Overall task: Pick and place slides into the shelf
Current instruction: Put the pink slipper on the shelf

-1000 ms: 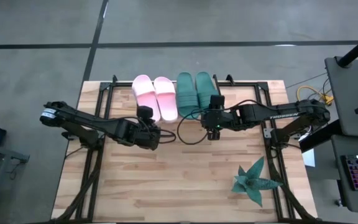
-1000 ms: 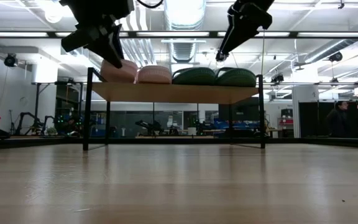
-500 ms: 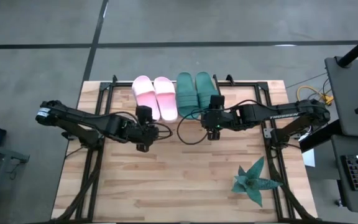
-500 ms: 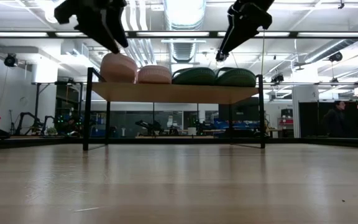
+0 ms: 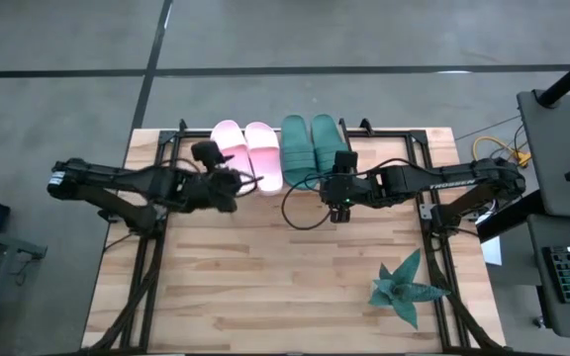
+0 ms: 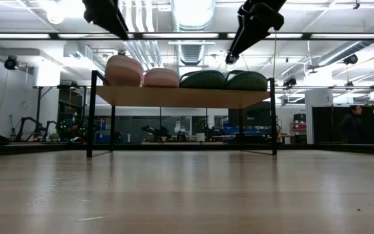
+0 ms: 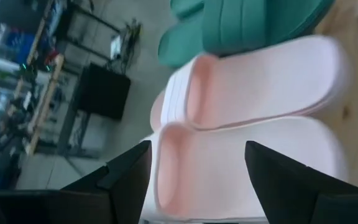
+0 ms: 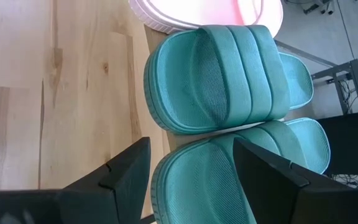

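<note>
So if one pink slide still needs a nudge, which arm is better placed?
Probably the left: its open claw faces the pink slides on the shelf, while the right claw is at the green slides.

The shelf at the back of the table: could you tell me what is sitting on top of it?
On the shelf sit four slides in a row: the pink pair beside the teal pair. Both grippers, left and right, are open and hold nothing.
</note>
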